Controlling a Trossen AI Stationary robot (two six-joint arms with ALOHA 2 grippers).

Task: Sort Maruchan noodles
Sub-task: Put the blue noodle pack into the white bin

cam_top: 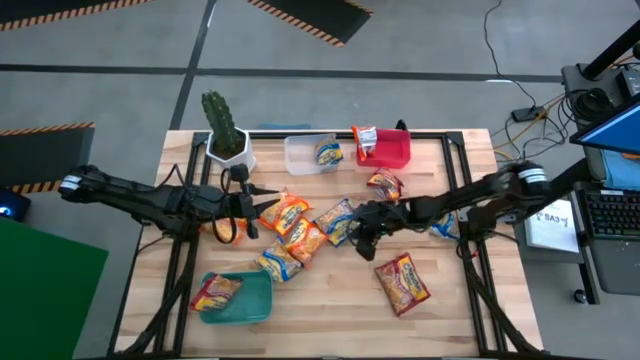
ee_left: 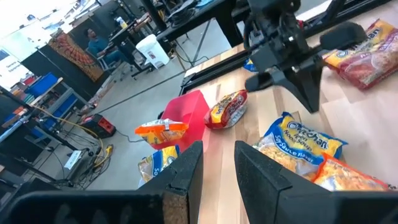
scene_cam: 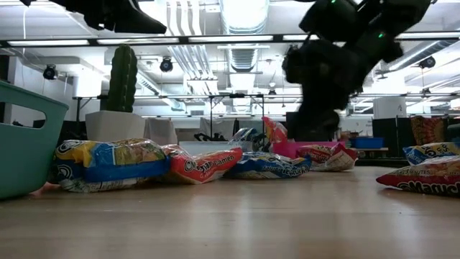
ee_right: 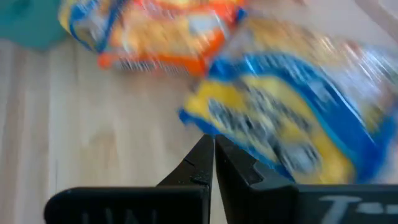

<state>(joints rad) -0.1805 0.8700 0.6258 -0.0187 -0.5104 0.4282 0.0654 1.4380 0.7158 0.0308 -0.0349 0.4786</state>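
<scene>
On the wooden table, the Maruchan noodles lie scattered mid-table, some in the teal bin, clear bin and red bin. The right gripper hovers beside a blue-yellow packet, fingers pressed together, empty. The left gripper hangs above the packets, fingers slightly parted, empty.

Noodle packets — orange-yellow, red-yellow, blue-yellow — beside teal bin, red bin.

Open-plan lab or workshop, exposed ceiling ducts, strip lights, hazard-striped floor tape, cluttered workbenches
</scene>
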